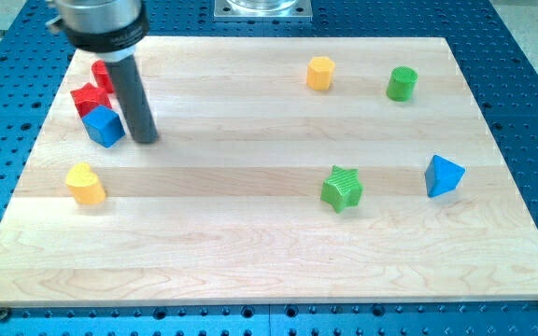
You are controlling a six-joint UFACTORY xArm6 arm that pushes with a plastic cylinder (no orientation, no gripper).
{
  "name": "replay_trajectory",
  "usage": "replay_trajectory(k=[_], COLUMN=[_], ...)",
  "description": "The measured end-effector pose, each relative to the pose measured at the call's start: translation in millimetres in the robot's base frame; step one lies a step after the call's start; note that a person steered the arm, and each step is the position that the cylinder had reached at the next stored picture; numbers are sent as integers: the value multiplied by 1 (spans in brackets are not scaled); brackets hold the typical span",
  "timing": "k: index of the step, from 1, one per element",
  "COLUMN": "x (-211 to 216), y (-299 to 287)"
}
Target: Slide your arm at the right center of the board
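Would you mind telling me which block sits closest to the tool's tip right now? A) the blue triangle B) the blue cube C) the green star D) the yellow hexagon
B: my tip rests just to the view's right of the blue cube, at the board's upper left, far from the other three.

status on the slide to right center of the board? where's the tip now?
Done: nothing visible yet. My tip sits at the board's upper left, just right of the blue cube and near the red blocks.
In hand: no sign of travel from one frame.
Left: the whole crossing to the right center, roughly the gap between the green cylinder and the blue triangular block.
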State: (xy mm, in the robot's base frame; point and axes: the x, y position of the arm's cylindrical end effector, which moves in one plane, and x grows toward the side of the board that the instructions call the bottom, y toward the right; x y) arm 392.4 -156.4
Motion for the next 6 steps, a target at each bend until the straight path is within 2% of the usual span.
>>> replay_trajectory(k=[1, 4, 5, 6], x=[-8, 21, 39, 35], y=[-16, -35, 25, 131])
